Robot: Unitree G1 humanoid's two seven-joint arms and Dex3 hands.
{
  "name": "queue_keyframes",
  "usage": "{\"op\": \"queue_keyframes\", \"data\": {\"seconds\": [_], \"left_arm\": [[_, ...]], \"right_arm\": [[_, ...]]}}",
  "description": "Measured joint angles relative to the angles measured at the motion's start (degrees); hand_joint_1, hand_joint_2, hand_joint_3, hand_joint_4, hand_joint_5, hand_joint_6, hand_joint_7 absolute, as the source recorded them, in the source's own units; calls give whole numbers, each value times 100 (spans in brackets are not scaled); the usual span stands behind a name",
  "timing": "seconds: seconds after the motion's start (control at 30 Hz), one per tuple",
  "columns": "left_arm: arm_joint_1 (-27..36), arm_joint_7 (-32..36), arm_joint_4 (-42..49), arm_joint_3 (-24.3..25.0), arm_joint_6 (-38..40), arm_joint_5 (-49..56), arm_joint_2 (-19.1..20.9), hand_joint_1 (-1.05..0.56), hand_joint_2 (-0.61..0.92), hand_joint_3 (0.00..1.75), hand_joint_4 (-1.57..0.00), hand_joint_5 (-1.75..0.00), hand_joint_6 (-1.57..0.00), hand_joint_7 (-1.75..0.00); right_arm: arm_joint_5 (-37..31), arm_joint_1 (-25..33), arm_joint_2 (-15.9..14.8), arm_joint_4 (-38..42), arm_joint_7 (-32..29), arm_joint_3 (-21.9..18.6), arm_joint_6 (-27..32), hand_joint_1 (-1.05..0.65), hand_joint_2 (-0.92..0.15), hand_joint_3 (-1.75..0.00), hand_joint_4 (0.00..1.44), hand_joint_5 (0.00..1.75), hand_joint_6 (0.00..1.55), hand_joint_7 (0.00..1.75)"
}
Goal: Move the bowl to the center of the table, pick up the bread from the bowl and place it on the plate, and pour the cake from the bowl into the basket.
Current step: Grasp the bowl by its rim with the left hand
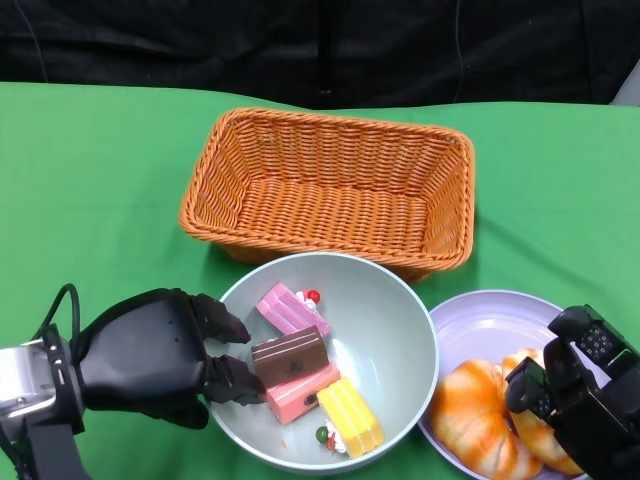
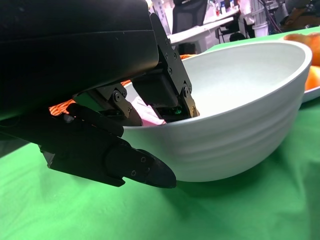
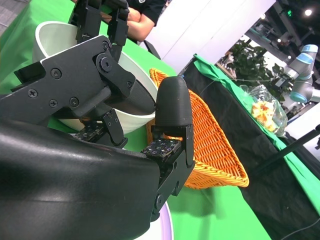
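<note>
The pale green bowl (image 1: 390, 330) stands at the near middle of the table, just in front of the basket (image 1: 330, 190). In it lie several cake pieces (image 1: 300, 365): pink, brown and yellow. My left hand (image 1: 160, 355) straddles the bowl's left rim; in the left wrist view its fingers (image 2: 165, 92) reach inside the bowl (image 2: 240, 135) and its thumb lies on the outer wall. The orange bread (image 1: 475, 405) lies on the lilac plate (image 1: 490, 320) at the right. My right hand (image 1: 580, 395) hovers over the bread's right side, fingers apart (image 3: 170, 105), holding nothing.
The woven orange basket (image 3: 215, 145) is empty and sits behind the bowl (image 3: 50, 40). A green cloth (image 1: 90, 180) covers the table. A person (image 3: 145, 15) stands beyond the table's far side in the right wrist view.
</note>
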Motion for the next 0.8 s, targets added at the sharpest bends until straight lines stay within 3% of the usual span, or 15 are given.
{"op": "queue_keyframes", "data": {"seconds": [0.33,0.8], "left_arm": [[-338,583,551,-716,377,143,-83,-48,84,1,-88,-2,-95,-1],[-642,1056,923,-1223,600,134,-124,-48,88,1,-91,-2,-99,-1]], "right_arm": [[-199,-147,11,433,260,-29,-228,-13,-69,-110,86,175,63,174],[-254,-204,69,692,429,-38,-424,-12,-67,-113,86,175,64,172]]}}
